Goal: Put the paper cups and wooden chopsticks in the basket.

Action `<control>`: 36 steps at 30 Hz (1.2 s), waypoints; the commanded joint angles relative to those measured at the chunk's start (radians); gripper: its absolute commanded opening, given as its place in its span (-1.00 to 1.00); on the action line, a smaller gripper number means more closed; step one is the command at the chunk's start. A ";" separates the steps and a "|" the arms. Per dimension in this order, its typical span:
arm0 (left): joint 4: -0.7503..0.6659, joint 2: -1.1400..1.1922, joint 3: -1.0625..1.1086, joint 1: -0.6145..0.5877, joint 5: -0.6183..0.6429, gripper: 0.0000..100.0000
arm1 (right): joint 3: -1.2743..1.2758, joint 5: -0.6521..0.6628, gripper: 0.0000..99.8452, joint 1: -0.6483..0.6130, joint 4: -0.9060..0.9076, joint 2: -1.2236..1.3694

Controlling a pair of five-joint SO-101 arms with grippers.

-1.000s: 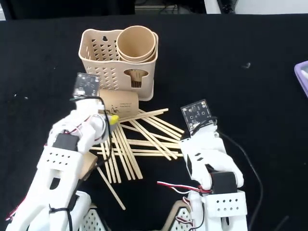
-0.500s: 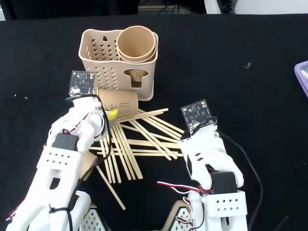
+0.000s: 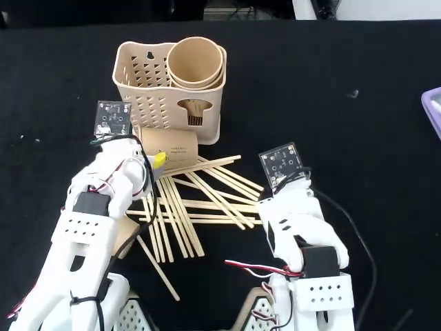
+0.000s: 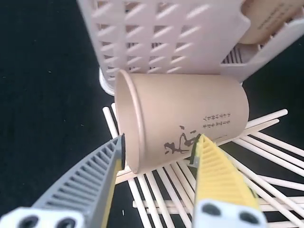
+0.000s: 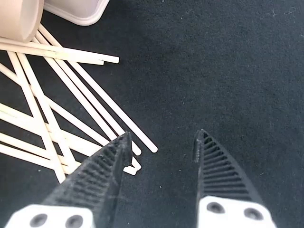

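A beige slotted basket (image 3: 148, 89) stands at the back with stacked paper cups (image 3: 196, 61) inside it. Another paper cup (image 3: 171, 147) (image 4: 183, 121) lies on its side against the basket's front. Wooden chopsticks (image 3: 200, 200) (image 5: 66, 107) lie scattered on the black cloth in front of it. My left gripper (image 4: 159, 142) is open, its grey finger at the cup's rim and its yellow finger (image 3: 160, 161) over the cup's side. My right gripper (image 5: 161, 137) is open above bare cloth, just beside the ends of the chopsticks, holding nothing.
A purple object (image 3: 433, 110) shows at the right edge of the table. Black cloth stretches right of the basket and behind it. The basket's wall (image 4: 161, 35) stands directly behind the lying cup.
My left arm has shifted a little to the left and toward the basket, bringing its fingers around the lying cup. The right arm has not moved.
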 commanded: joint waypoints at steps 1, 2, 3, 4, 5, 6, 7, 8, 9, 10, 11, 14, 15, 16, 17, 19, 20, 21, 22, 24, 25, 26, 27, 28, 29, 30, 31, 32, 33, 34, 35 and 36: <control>-0.023 -0.014 -0.004 -0.008 0.014 -0.50 | -0.005 -0.008 -0.56 0.014 -0.021 -0.019; -0.023 -0.014 -0.004 -0.012 0.014 -0.50 | -0.005 -0.008 -0.56 0.014 -0.021 -0.019; -0.025 -0.014 -0.005 -0.012 0.014 -0.50 | -0.005 -0.008 -0.56 0.014 -0.021 -0.019; -0.026 -0.014 -0.007 -0.012 0.014 -0.50 | -0.005 -0.008 -0.56 0.014 -0.021 -0.019; -0.038 -0.014 -0.004 -0.012 0.014 -0.50 | -0.005 -0.008 -0.56 0.014 -0.021 -0.019; -0.054 -0.012 0.001 -0.012 0.014 -0.50 | -0.005 -0.008 -0.56 0.014 -0.021 -0.019; -0.072 -0.012 0.010 -0.012 0.014 -0.50 | -0.005 -0.008 -0.56 0.014 -0.021 -0.019; -0.094 -0.012 0.021 -0.012 0.014 -0.50 | -0.005 -0.008 -0.56 0.014 -0.020 -0.018; -0.110 -0.012 0.030 -0.012 0.015 -0.50 | -0.005 -0.008 -0.56 0.014 -0.020 -0.018; -0.121 -0.012 0.038 -0.012 0.015 -0.50 | -0.005 -0.008 -0.56 0.014 -0.020 -0.018; -0.127 -0.006 0.041 -0.012 0.015 -0.50 | -0.005 -0.008 -0.56 0.014 -0.020 -0.018; -0.132 0.038 0.028 -0.013 0.015 -0.50 | -0.005 -0.008 -0.56 0.014 -0.020 -0.018; -0.130 0.060 0.018 -0.013 0.015 -0.50 | -0.005 -0.008 -0.56 0.014 -0.020 -0.018; -0.130 0.083 0.007 -0.013 0.015 -0.50 | -0.005 -0.008 -0.56 0.014 -0.020 -0.018; -0.130 0.107 -0.005 -0.013 0.017 -0.50 | -0.005 -0.008 -0.56 0.014 -0.020 -0.018; -0.124 0.144 -0.028 -0.007 0.038 -0.50 | -0.005 -0.008 -0.56 0.014 -0.020 -0.018; -0.124 0.160 -0.036 -0.005 0.058 -0.50 | -0.005 -0.008 -0.56 0.014 -0.020 -0.018; -0.124 0.173 -0.045 -0.004 0.071 -0.50 | -0.005 -0.008 -0.56 0.014 -0.018 -0.018; -0.124 0.181 -0.051 -0.004 0.075 -0.50 | -0.005 -0.008 -0.56 0.014 -0.018 -0.018; -0.123 0.184 -0.053 -0.002 0.078 -0.51 | -0.005 -0.008 -0.56 0.014 -0.018 -0.018; -0.123 0.184 -0.050 -0.001 0.078 -0.51 | -0.005 -0.008 -0.56 0.014 -0.018 -0.018; -0.121 0.184 -0.047 0.007 0.078 -0.51 | -0.005 -0.008 -0.56 0.014 -0.018 -0.018; -0.114 0.183 -0.045 0.016 0.077 -0.51 | -0.005 -0.008 -0.56 0.014 -0.018 -0.018; -0.084 0.183 -0.053 0.027 0.080 -0.51 | -0.005 -0.008 -0.56 0.014 -0.018 -0.018; -0.058 0.183 -0.059 0.044 0.080 -0.51 | -0.005 -0.008 -0.56 0.014 -0.018 -0.018; -0.031 0.183 -0.071 0.062 0.077 -0.54 | -0.004 -0.006 -0.56 0.014 -0.018 -0.018; -0.006 0.183 -0.084 0.077 0.077 -0.60 | -0.002 -0.006 -0.56 0.014 -0.020 -0.019; 0.015 0.183 -0.096 0.093 0.075 -0.66 | 0.004 -0.005 -0.56 0.014 -0.023 -0.021; 0.034 0.183 -0.108 0.105 0.074 -0.74 | 0.008 -0.003 -0.56 0.014 -0.023 -0.021; 0.046 0.183 -0.122 0.113 0.072 -0.81 | 0.010 -0.002 -0.56 0.014 -0.023 -0.021; 0.055 0.183 -0.131 0.119 0.071 -0.87 | 0.010 -0.002 -0.56 0.014 -0.023 -0.021; 0.055 0.183 -0.137 0.125 0.069 -0.90 | 0.010 -0.002 -0.56 0.014 -0.023 -0.021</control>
